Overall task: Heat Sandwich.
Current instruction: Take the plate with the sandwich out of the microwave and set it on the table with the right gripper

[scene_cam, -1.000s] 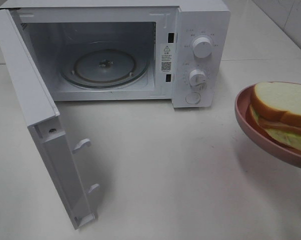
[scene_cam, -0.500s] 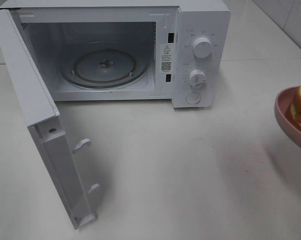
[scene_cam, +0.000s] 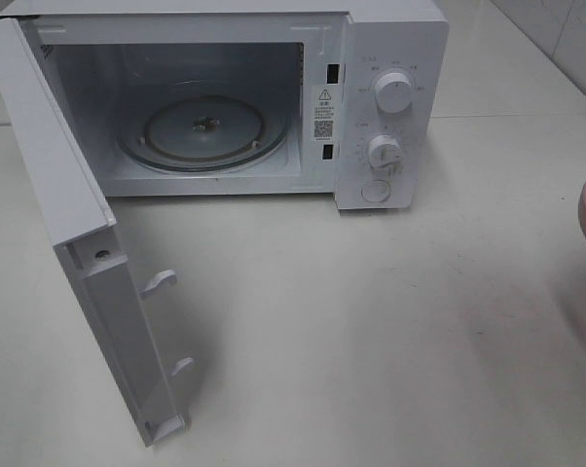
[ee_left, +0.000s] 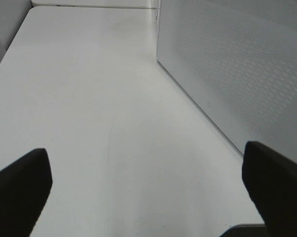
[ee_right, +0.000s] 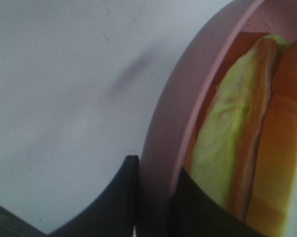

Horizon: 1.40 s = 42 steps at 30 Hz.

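right gripper [ee_right: 153,197]: pinching the rim of the pink plate [ee_right: 175,113] | sandwich [ee_right: 237,148]: on the plate, just past the gripper | left gripper [ee_left: 148,197]: spread wide, holding nothing, over the white surface [ee_left: 79,98] | microwave [ee_left: 237,64]: beside the left gripper, door [scene_cam: 89,263] open

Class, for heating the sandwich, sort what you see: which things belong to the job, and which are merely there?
Belong to the job:
- sandwich
- pink plate, clamped by right gripper
- microwave, door open, turntable bare

Merely there:
- table
- left gripper, open, idle
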Each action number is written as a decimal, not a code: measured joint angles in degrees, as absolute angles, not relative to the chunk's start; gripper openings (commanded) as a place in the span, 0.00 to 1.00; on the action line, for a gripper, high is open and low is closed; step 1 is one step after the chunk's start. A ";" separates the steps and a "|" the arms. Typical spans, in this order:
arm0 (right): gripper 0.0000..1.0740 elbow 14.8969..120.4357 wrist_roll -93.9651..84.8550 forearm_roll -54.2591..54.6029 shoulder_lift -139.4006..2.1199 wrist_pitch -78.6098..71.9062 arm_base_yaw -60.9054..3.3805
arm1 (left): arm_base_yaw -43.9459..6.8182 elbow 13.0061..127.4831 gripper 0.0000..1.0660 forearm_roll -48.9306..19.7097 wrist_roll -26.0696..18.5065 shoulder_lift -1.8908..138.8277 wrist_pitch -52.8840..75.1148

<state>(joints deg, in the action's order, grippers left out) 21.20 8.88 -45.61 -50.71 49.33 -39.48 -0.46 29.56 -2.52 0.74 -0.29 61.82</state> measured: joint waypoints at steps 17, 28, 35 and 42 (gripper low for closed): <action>0.03 27.90 27.10 -47.27 -68.18 51.74 -39.48 | -0.46 29.56 0.94 -2.52 0.74 -0.29 61.82; 0.05 33.92 41.65 -47.50 -83.94 52.37 -39.48 | -0.46 29.56 0.94 -2.52 0.74 -0.29 61.82; 0.05 35.98 47.44 -48.41 -91.33 52.20 -39.48 | -0.46 29.56 0.94 -2.52 0.74 -0.29 61.82; 0.07 37.76 56.55 -51.74 -100.84 51.62 -39.48 | -0.46 29.56 0.94 -2.52 0.74 -0.29 61.82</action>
<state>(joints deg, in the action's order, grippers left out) 37.76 56.55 -51.74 -100.84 51.62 -39.48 -0.46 29.56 -2.52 0.74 -0.29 61.82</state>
